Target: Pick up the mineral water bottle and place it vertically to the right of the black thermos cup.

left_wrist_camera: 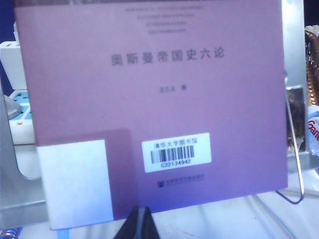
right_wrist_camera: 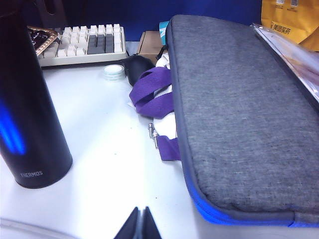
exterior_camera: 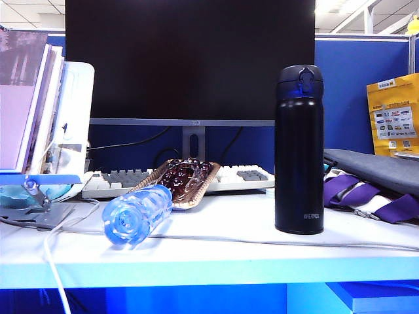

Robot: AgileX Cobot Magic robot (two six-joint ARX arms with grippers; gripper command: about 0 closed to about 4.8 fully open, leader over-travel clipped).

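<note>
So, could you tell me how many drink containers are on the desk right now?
2: the mineral water bottle lies on its side left of centre, before the keyboard; the black thermos cup stands upright to its right. Others may be hidden behind the books.

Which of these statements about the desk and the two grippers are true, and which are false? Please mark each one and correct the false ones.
1. The mineral water bottle lies on its side. True.
2. The black thermos cup stands upright, to the right of the bottle in the exterior view. True.
3. The right gripper holds the bottle. False: it is shut on nothing, over bare table between the thermos and a grey fabric case.
4. The left gripper is wide open. False: its jaws are together, facing a purple book.
5. The thermos lid is off. False: the lid is on and closed.
</note>
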